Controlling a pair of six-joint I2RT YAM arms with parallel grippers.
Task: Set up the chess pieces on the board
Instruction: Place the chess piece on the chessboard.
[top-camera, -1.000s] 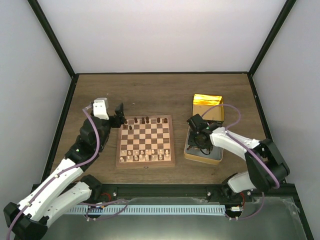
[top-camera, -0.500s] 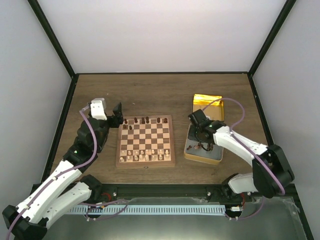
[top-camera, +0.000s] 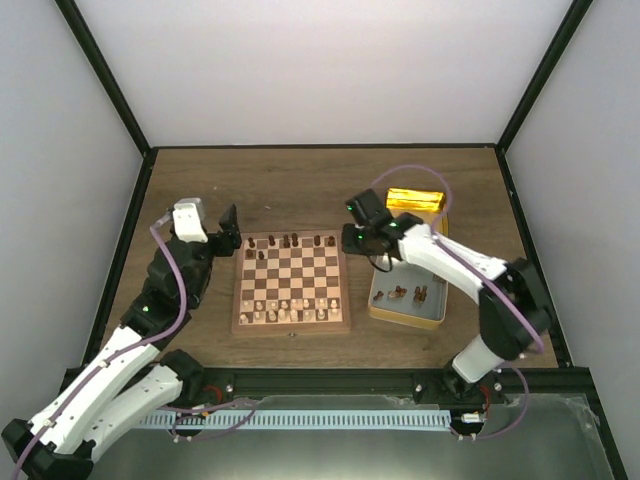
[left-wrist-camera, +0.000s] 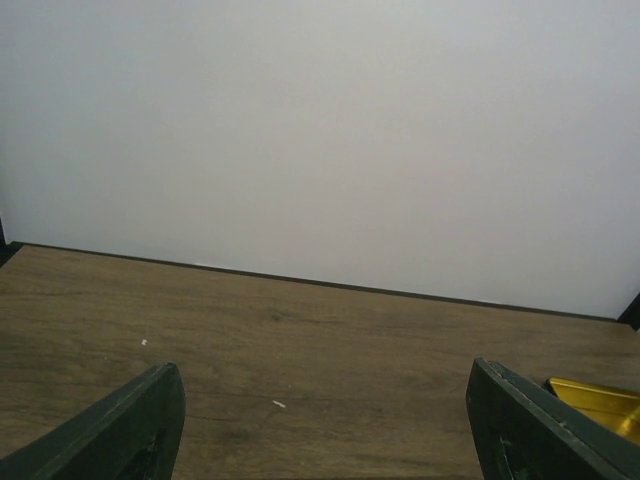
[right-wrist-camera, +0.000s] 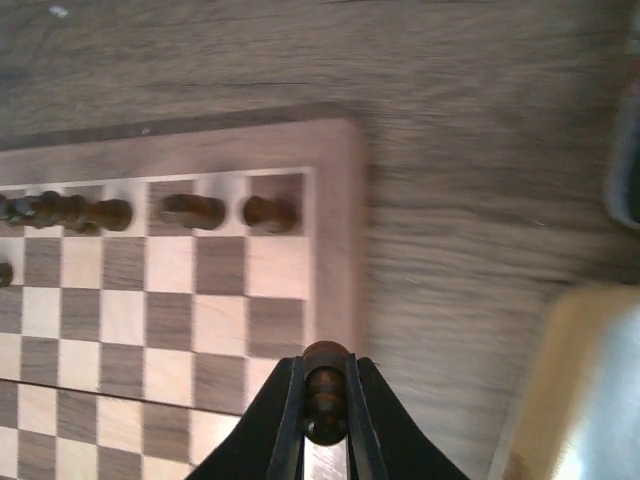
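Table (top-camera: 300, 190): right gripper (right-wrist-camera: 325, 378) clamps piece (right-wrist-camera: 325, 402) over board (right-wrist-camera: 336, 200) edge.

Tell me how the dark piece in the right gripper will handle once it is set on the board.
The dark piece is rounded, turned wood, so it would probably roll if laid flat. It looks slim, so a nudge may tip it. Pinched in the right gripper, it seems stiff and light, and its smooth finish might slip.
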